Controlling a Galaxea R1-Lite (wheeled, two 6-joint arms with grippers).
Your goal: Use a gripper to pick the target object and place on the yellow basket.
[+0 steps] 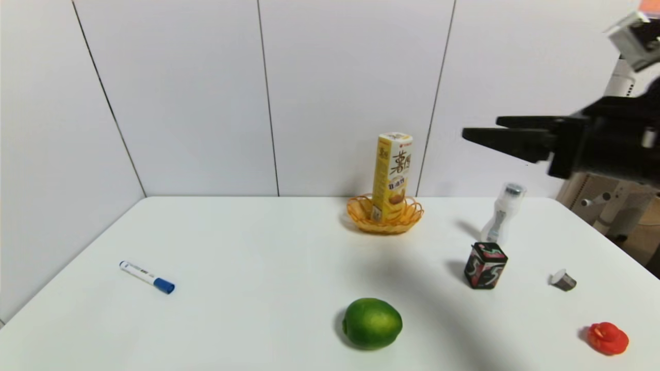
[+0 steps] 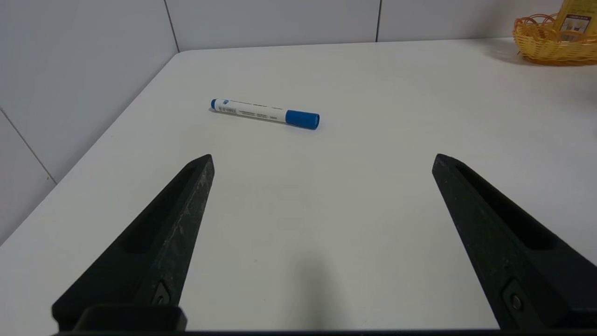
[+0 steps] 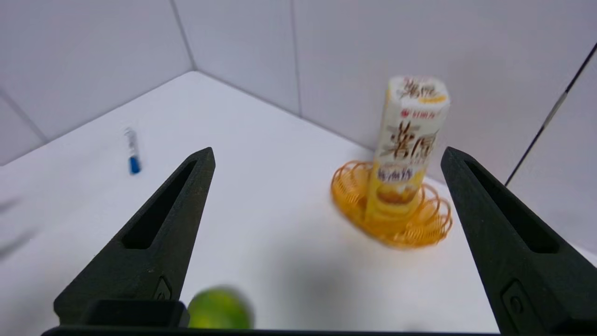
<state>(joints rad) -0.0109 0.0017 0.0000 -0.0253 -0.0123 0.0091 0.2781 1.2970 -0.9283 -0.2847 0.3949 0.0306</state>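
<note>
The left end effector [image 2: 322, 161] hangs low over the bench [image 1: 258, 247], jaws wide and empty, the marker [image 2: 265, 113] ahead of it. The chip box [image 1: 392, 175] stands upright in the yellow basket [image 1: 384, 216], ahead of the raised right end effector [image 1: 482, 131], which is spread wide, gripping nothing.

The chip box [image 1: 393, 174] looks like glossy printed card; the yellow basket [image 1: 384, 220] is open-woven wicker. At five o'clock, a smooth lime [image 1: 372, 323] sits on the smooth, faintly shiny white table [image 1: 258, 247].
</note>
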